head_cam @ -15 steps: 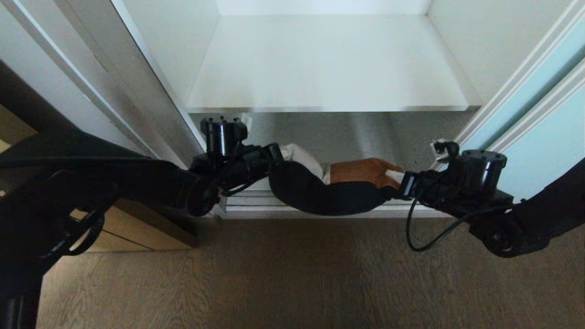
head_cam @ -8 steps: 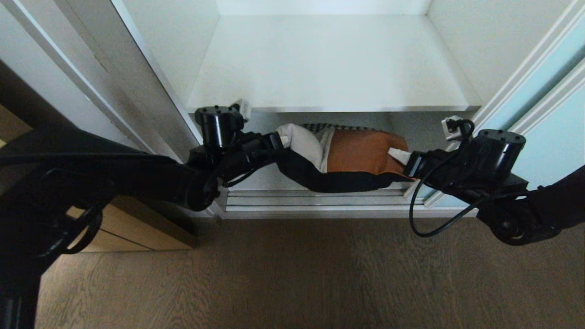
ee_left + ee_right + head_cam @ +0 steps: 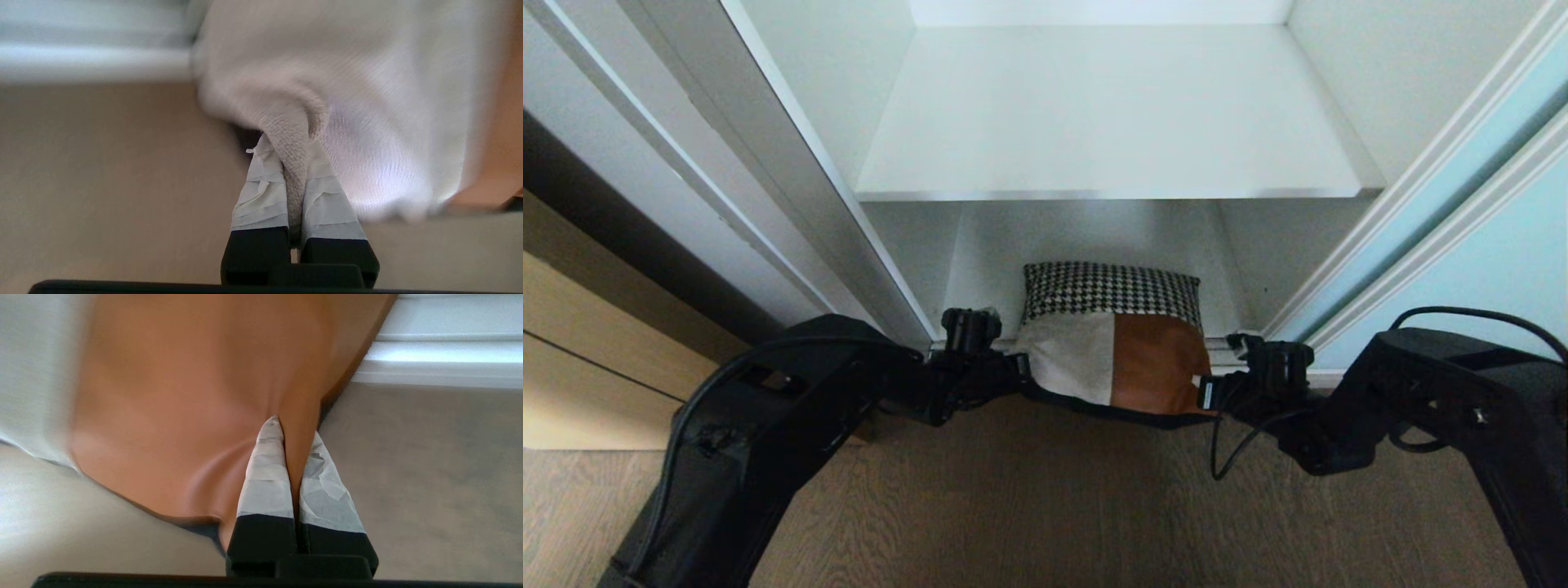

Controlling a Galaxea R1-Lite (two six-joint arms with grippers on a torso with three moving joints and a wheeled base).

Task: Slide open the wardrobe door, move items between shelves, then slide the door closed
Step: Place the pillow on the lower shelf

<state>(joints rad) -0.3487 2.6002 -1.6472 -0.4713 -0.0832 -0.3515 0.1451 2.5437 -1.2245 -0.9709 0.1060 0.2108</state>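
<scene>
In the head view the items [image 3: 1115,347], a soft patchwork bundle, are held up at the wardrobe's open front below the white shelf [image 3: 1111,122], pinched at opposite edges by the left pincer [image 3: 1017,371] and right pincer [image 3: 1205,394]. In the left wrist view the taped fingers [image 3: 261,196] are clamped tight on a fold of white knit, so it looks floppy and light, best gripped at the edges. In the right wrist view the fingers [image 3: 265,477] are closed on smooth tan material, which could probably slip.

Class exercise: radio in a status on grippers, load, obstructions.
Left gripper shut on cushion's white corner. Right gripper shut on its tan corner. Cushion at wardrobe's bottom opening. Nothing blocking.
</scene>
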